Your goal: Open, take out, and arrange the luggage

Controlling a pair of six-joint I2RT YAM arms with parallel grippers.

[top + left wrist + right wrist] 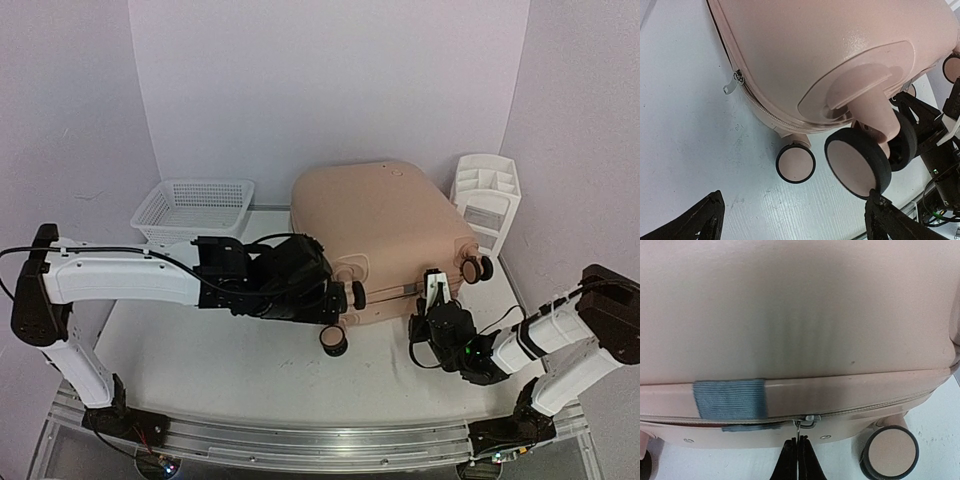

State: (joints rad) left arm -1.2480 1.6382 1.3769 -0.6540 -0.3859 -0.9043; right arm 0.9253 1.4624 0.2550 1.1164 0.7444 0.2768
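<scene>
Item, the luggage (pixel 385 225): we are finding it lying flat and partly unzipped toward the far right of the bench (pixel 230 360), its wheeled end facing the near edge. A white basket (pixel 195 210) is sitting at the far left corner and a white organizer (pixel 487 195) just beside the case's right flank. Item, the right gripper (pixel 799 450): we are seeing its fingers pressed together on the zipper pull (pixel 798 426) at the seam of the near face, beside a grey fabric patch (pixel 730 397). Item, the left gripper (pixel 792 220): its fingers are standing wide, holding nothing, just beside a caster wheel (pixel 857 167) at the case's near left corner. A second zipper pull (pixel 730 86) is hanging free on the left side. Step in hand, as we are judging it: opening, with nothing yet taken out. The next move is calling for the right arm to draw the pull along the seam and round the corner without slipping off, the left arm steadying the shell against sliding.
</scene>
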